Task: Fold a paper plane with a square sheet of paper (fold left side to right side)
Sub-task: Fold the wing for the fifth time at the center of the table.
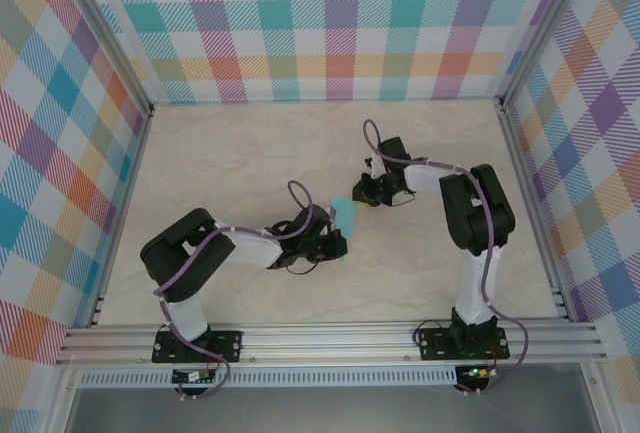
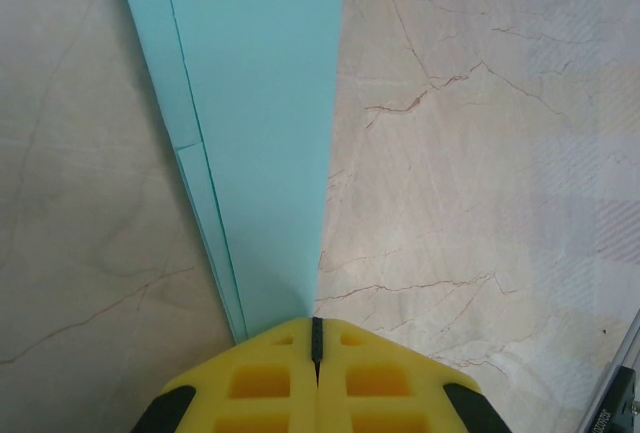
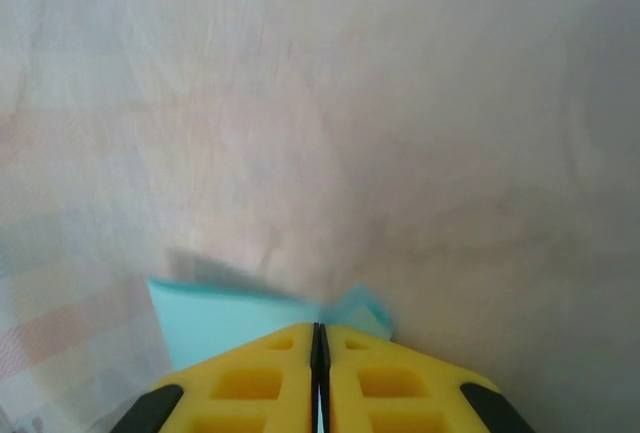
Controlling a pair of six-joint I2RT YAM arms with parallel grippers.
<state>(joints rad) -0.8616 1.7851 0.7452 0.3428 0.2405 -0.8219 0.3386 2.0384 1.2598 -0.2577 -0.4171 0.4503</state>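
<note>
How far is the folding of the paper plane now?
Done: the paper plane is already a slim layered strip with long creases. In hand: the left tool pinches its narrow end; the right tool, slightly open, sits at the other end. Left: probably only final pressing or release.

2 arms meet mid-frame in top view. Left arm elbow bent lower left, left gripper pinched tight on paper plane end. Right arm hooked leftward, right gripper fingers slightly apart on its other end.
</note>
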